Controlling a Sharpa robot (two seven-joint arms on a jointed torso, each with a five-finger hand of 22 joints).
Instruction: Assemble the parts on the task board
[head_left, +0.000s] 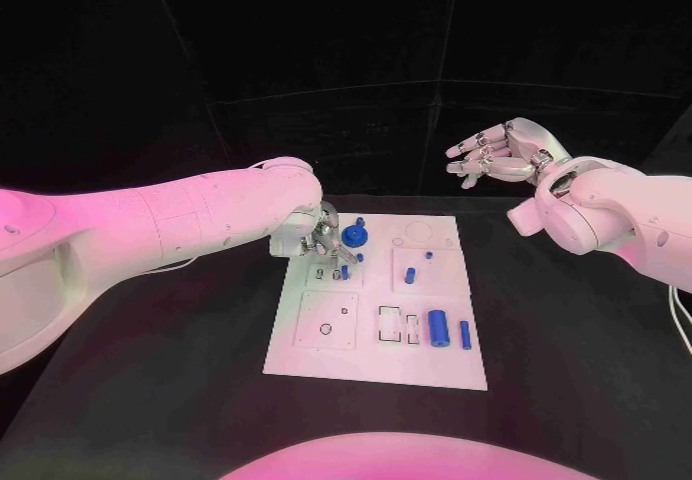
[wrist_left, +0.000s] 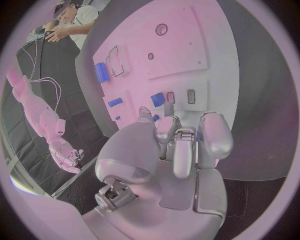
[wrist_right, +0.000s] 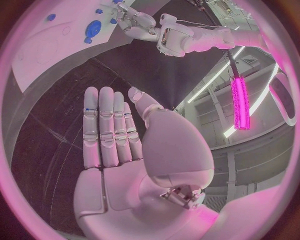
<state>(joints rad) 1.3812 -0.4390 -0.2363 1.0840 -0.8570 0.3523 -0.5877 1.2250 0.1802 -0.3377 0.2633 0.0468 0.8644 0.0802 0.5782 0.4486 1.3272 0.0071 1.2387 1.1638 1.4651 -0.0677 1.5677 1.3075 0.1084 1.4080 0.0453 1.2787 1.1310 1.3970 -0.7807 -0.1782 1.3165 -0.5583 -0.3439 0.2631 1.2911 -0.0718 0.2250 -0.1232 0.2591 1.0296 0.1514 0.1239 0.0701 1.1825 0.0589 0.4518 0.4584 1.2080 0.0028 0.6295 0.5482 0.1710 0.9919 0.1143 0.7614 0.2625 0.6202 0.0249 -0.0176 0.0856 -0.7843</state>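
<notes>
The white task board (head_left: 378, 345) lies in the middle of the black table. On it are a round blue part (head_left: 356, 237), several small blue pieces (head_left: 410, 275) and, nearer me, a thick blue cylinder (head_left: 437, 323) beside a thin one (head_left: 464, 334). My left hand (head_left: 325, 240) hangs over the board's far left corner, next to the round part, with its fingers (wrist_left: 177, 142) curled down toward the board; blue shows behind them, but whether they hold anything is hidden. My right hand (head_left: 498, 150) is raised beyond the board's far right corner, its fingers (wrist_right: 107, 127) stretched out and holding nothing.
The board has empty cut-outs: a square plate with small holes (head_left: 327, 320) at the near left and slots (head_left: 392, 323) beside the thick cylinder. Black table (head_left: 577, 340) surrounds the board on both sides.
</notes>
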